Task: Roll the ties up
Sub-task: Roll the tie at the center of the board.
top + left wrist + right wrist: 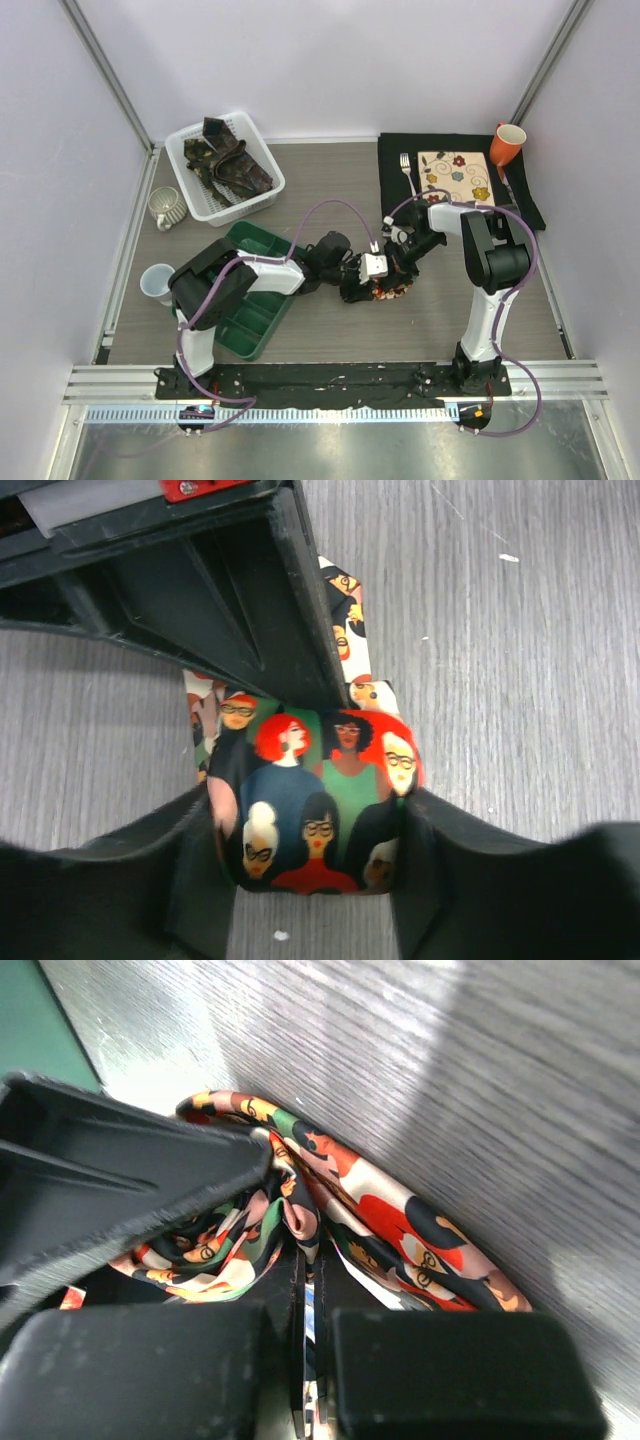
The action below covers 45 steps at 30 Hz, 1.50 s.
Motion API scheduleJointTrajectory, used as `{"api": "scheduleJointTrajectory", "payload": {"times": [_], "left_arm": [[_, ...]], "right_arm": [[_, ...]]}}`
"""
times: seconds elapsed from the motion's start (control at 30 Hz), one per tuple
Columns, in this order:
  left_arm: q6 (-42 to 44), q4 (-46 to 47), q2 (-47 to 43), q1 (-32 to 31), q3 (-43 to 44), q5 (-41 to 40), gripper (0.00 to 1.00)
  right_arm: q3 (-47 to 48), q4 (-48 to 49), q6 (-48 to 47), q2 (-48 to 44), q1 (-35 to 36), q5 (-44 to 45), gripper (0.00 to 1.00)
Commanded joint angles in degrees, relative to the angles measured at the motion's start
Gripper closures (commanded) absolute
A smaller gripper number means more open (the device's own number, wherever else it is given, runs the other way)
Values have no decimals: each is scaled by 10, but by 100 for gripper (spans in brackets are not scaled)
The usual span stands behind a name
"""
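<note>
Two arms are meeting over the middle of the counter [330,190], where the bright tie [387,292] is lying partly rolled on the bare wood-grain surface. The left fingers [455,875] are pressing on both sides of the roll and gripping it. The right fingers [450,1370] are pinching a fold of the same tie from above, with only a sliver of cloth showing between them. Seen from the left wrist, one right finger is blocking the upper part of the roll. The left arm is reaching across a green divided tray [255,325] sitting just beside the work spot. Dark ties [228,160] are lying heaped in a white basket [260,195] at the far left, well apart, with a ribbed mug [166,208] and a pale cup [157,282] nearby. At the far right, a black mat [528,212] is carrying a floral plate [455,177] and a fork [407,172], with an orange mug [507,143] at its far corner.
</note>
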Motion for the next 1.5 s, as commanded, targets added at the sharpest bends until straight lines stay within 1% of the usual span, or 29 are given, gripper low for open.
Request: {"api": "scheduleJointTrajectory", "payload": {"times": [0.0,0.03,0.07,0.1,0.17,0.2,0.3,0.37,0.5,0.6,0.63,0.83,0.87,0.93,0.97,1.1,1.27,1.47], "left_arm": [[6,1,10,-2,19,-2,57],[8,-4,10,-3,17,-4,65],[12,-20,8,-3,12,-9,68],[19,-29,6,-2,9,-14,71],[33,-59,2,-3,0,-16,77],[41,-68,2,-3,-2,-19,78],[50,-89,0,-3,-11,-30,80],[52,-94,-1,-3,-14,-31,81],[54,-96,2,-3,-11,-31,81],[60,-100,6,-3,-4,-33,82],[61,-102,8,-3,-3,-33,82],[62,-108,11,-3,1,-39,82],[61,-108,12,-3,1,-39,82],[61,-108,11,-3,1,-40,82],[59,-108,11,-3,1,-39,82],[58,-109,15,-3,3,-42,82],[57,-109,19,-3,3,-44,83],[57,-112,24,-3,9,-41,83]], "right_arm": [[6,42,-28,15,2,75,99],[9,35,-30,10,-3,62,96],[12,29,-30,-3,-9,58,90],[16,21,-34,-12,-17,39,77],[20,-3,-50,-42,-41,32,64],[19,-9,-55,-51,-49,30,56],[19,-38,-79,-71,-83,29,48],[17,-45,-86,-72,-104,36,46],[9,-28,-92,-63,-110,54,42],[-2,6,-77,-54,-110,66,28],[-5,18,-75,-45,-109,66,27],[-19,33,-77,-31,-95,24,27],[-20,33,-79,-30,-90,-4,27],[-24,31,-81,-30,-79,-31,28],[-25,32,-83,-31,-75,-66,29],[-22,21,-100,-37,-67,-128,34],[-21,-19,-137,-65,-65,-164,29],[-24,-21,-142,-73,-52,-200,27]]}}
